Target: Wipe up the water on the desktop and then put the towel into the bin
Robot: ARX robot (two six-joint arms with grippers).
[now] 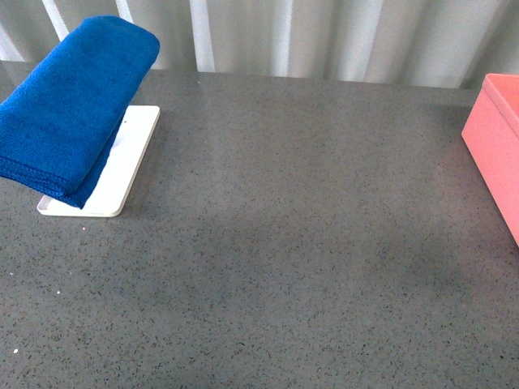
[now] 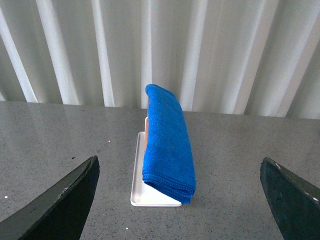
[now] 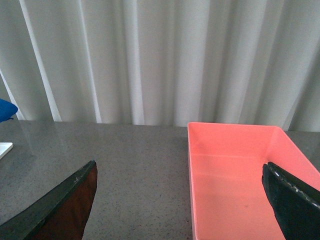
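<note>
The folded blue towel (image 1: 69, 105) lies propped over the white tray (image 1: 130, 166) at the far left of the dark grey speckled desktop (image 1: 292, 243). The left wrist view shows the towel (image 2: 167, 142) on the tray (image 2: 137, 187) ahead of my left gripper (image 2: 182, 200), which is open and empty, some way short of it. The salmon-pink bin (image 1: 499, 142) stands at the right edge. In the right wrist view the bin (image 3: 235, 175) is empty, and my right gripper (image 3: 182, 200) is open over its near left wall. I see no water on the desktop. Neither arm shows in the front view.
A white pleated curtain (image 1: 324, 36) hangs behind the desktop's far edge. The tray's corner (image 3: 4, 148) and the towel's end (image 3: 6, 109) show at the edge of the right wrist view.
</note>
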